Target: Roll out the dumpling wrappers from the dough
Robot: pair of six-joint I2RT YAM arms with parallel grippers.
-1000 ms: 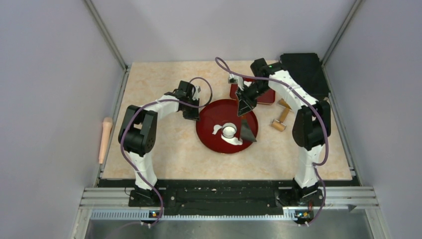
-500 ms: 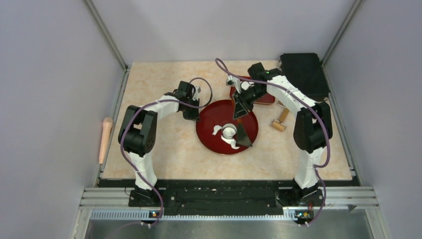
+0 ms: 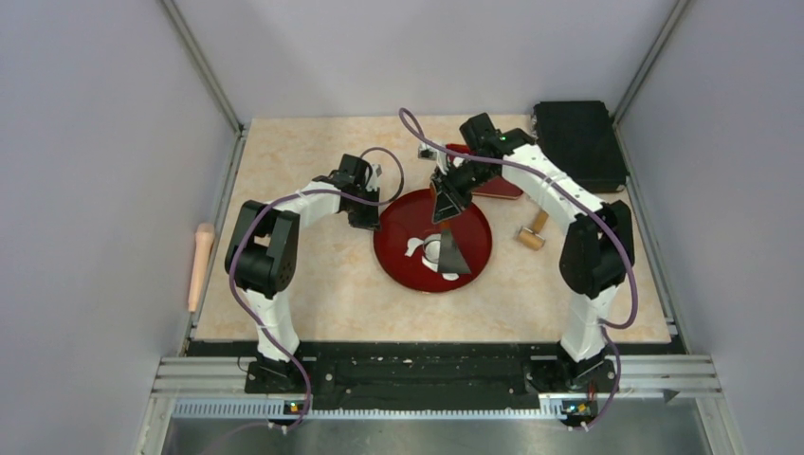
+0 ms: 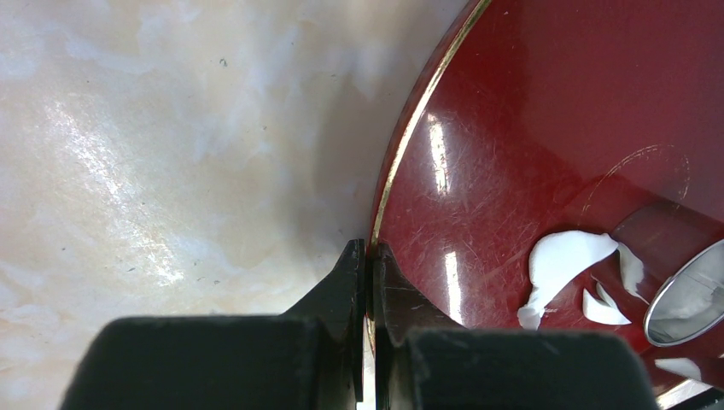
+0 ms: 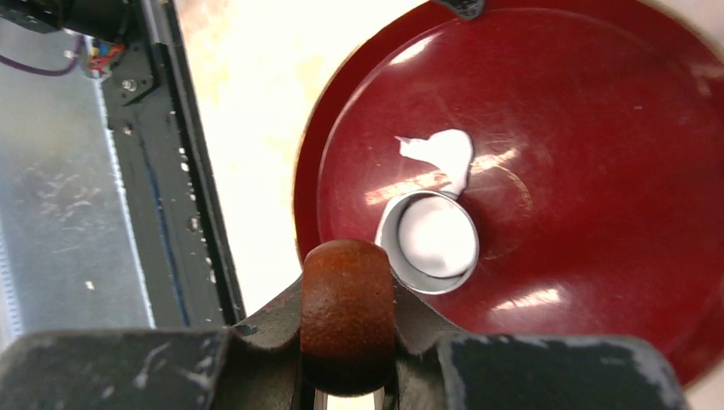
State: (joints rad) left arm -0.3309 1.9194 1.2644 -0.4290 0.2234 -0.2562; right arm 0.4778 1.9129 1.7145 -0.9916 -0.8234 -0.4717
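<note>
So the beige table (image 3: 303, 284) has two arms on it, and at the far right corner there's one black box (image 3: 578, 142). I count two red dishes. One is the big red plate (image 3: 393, 237) in the middle, and the other is a smaller red dish (image 3: 504, 185) just beyond it, half hidden by the right arm. There are two wooden rollers as well: a short one (image 3: 531, 232) on the table to the right of the plate, and a longer pin (image 3: 201, 261) lying off the left edge. One metal ring (image 5: 386, 239) stands near the middle of the big red plate. It has one dumpling wrapper (image 5: 435, 237) inside it, a neat white disc that fills it. The ragged dough scraps (image 5: 446, 152) lie right beside the ring. The left wrist view shows one bigger piece and a few small slivers. As for the jaws, the left gripper (image 4: 369, 256) is pinched nearly closed on the left rim of the big red plate, with the gold edge running between its fingertips. The right gripper (image 5: 346, 295) hangs over the far side of that plate. Its fingers are clamped on a brown rounded piece (image 5: 347, 342), and honestly I can't tell what that is.
</note>
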